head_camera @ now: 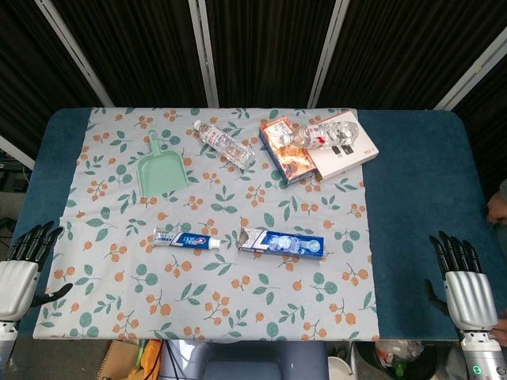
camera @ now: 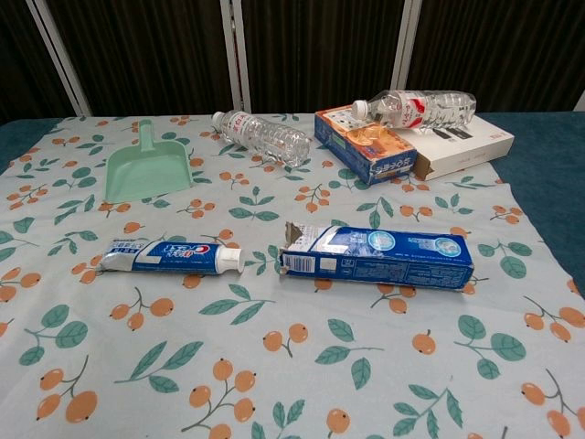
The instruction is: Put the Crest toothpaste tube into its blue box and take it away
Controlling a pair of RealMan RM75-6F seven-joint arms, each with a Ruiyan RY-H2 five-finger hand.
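The Crest toothpaste tube [head_camera: 187,239] [camera: 172,257] lies flat on the floral cloth, its white cap pointing right. Just right of it lies the blue box [head_camera: 281,243] [camera: 377,256], its open flaps facing the tube's cap. A small gap separates the two. In the head view my left hand [head_camera: 22,267] rests at the table's near left edge, fingers apart, holding nothing. My right hand [head_camera: 463,281] sits at the near right edge, fingers spread and empty. Both hands are far from the tube and box. The chest view shows neither hand.
A green dustpan [head_camera: 162,169] [camera: 146,168] lies at the back left. A clear water bottle [head_camera: 226,145] [camera: 261,137] lies behind the middle. At the back right, a second bottle [head_camera: 329,131] [camera: 416,106] rests on a white box [head_camera: 344,153] beside a blue-orange carton [head_camera: 287,150] [camera: 370,144].
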